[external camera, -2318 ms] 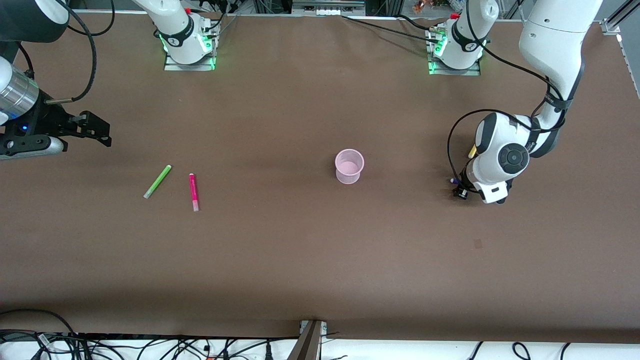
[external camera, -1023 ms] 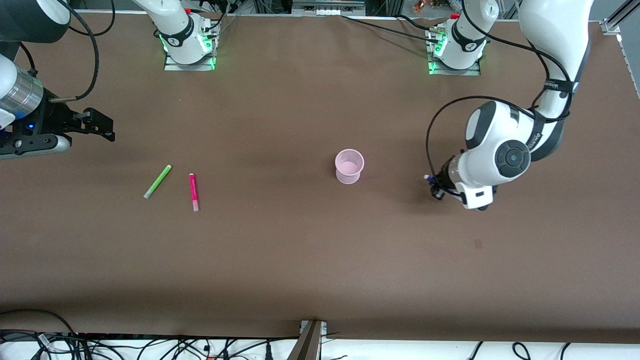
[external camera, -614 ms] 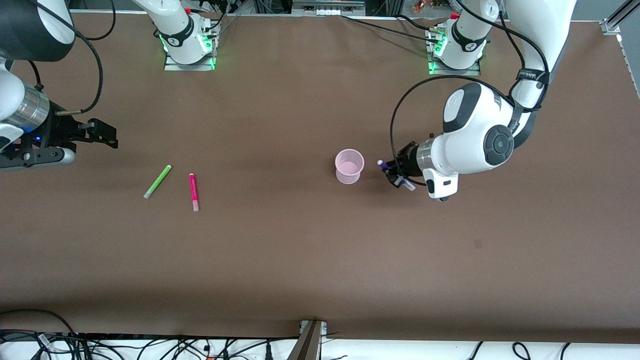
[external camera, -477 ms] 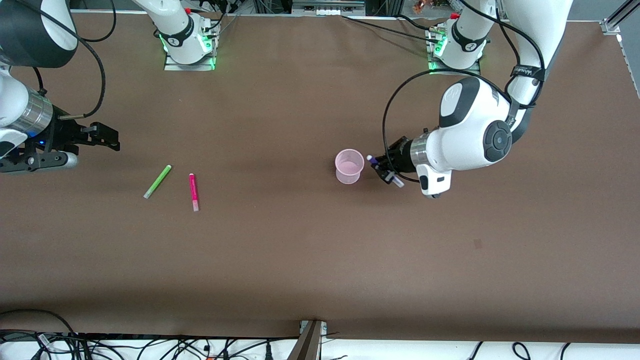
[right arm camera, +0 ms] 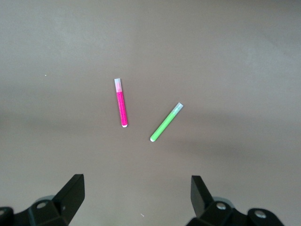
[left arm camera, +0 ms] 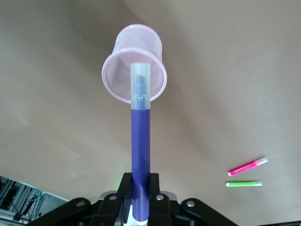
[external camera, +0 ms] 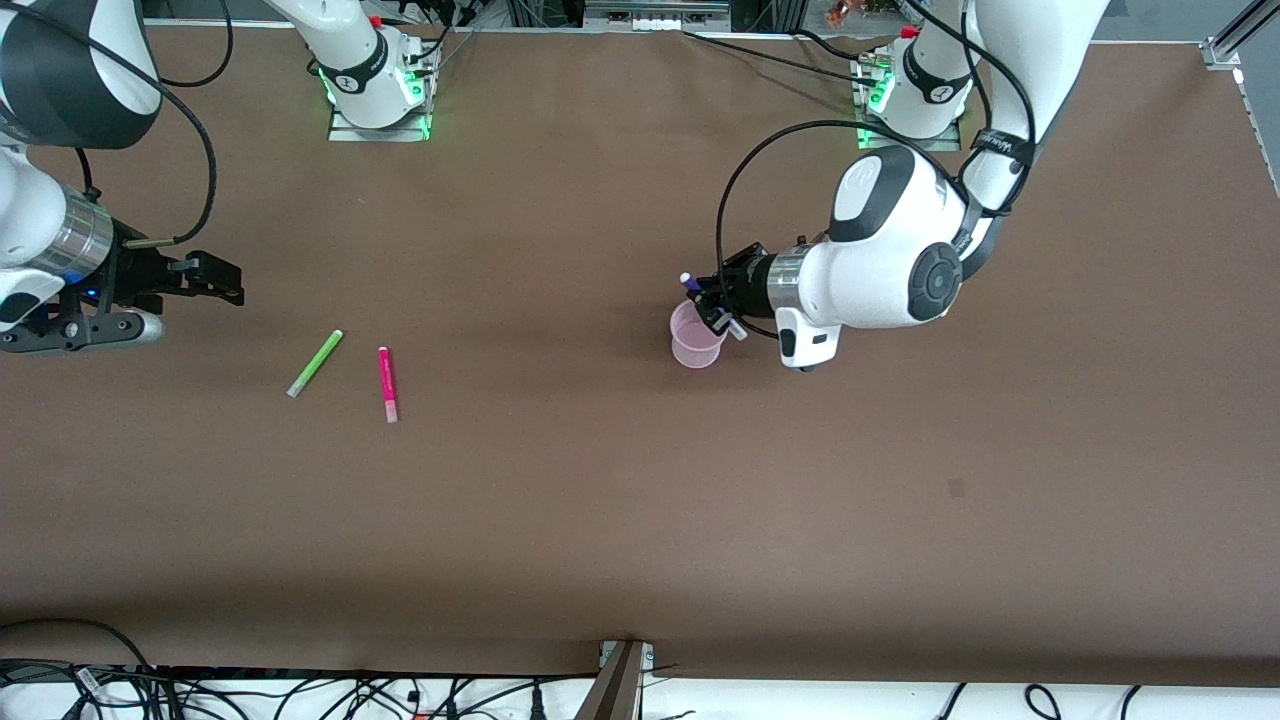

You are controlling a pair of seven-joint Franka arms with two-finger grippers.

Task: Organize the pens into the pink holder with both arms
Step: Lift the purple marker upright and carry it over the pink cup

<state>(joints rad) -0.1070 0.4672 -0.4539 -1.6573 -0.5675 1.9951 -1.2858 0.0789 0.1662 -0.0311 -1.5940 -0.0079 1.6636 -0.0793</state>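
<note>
The pink holder [external camera: 694, 350] stands upright mid-table. My left gripper [external camera: 714, 306] is shut on the purple pen [external camera: 687, 282] and holds it tilted over the holder's rim. In the left wrist view the purple pen [left arm camera: 140, 150] runs out from my left gripper [left arm camera: 139, 182], its pale tip over the mouth of the holder [left arm camera: 139, 41]. The light green pen [external camera: 316, 362] and the magenta-pink pen [external camera: 386, 383] lie toward the right arm's end. My right gripper [external camera: 226, 276] is open and empty above the table beside them; its wrist view [right arm camera: 136, 189] shows the green pen [right arm camera: 166, 122] and the magenta pen [right arm camera: 122, 104]. The yellow pen is out of view.
The brown table [external camera: 600, 500] is bare around the holder and pens. The two green-lit arm bases [external camera: 378, 95] stand along the edge farthest from the front camera. Cables lie past the edge nearest the front camera.
My left gripper has carried the purple pen from the left arm's end of the table to over the holder. My right gripper has drifted slightly toward the green pen.
</note>
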